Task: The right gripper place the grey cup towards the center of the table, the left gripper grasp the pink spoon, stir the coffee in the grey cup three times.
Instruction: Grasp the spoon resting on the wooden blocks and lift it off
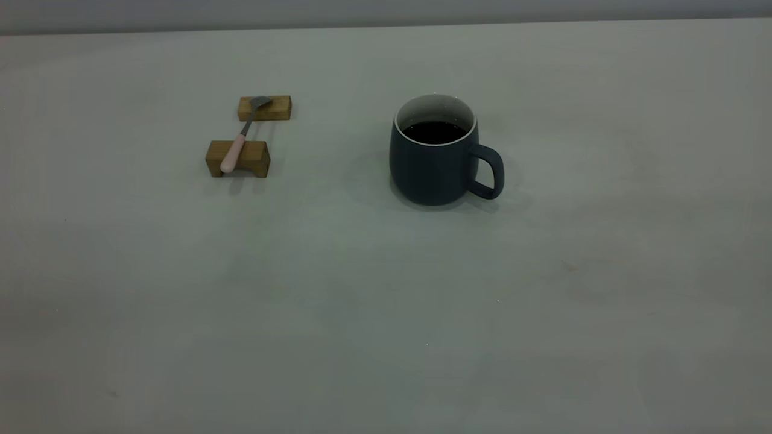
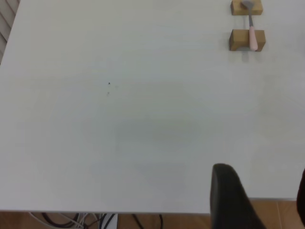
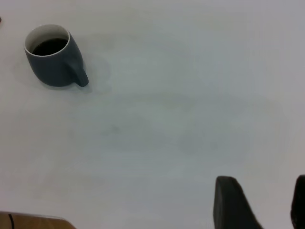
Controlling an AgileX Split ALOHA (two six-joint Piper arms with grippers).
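Resting across two brown wooden blocks (image 1: 238, 158), slim pink-handled metal spoon (image 1: 241, 137) lies left of dark slate-grey cup (image 1: 434, 158). Cup upright mid-surface (image 1: 386, 301), black coffee (image 1: 433, 132) inside, handle right. Left gripper (image 2: 267, 200) and right gripper (image 3: 259, 202) well clear of cup, fingers apart, holding nothing.

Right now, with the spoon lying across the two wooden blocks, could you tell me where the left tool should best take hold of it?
Probably the metal neck of the spoon, in the span between the two wooden blocks. There it bridges clear of the table, leaving room beneath. Come from above, fingers closing across the neck's length. The left tool hangs far off and looks open.
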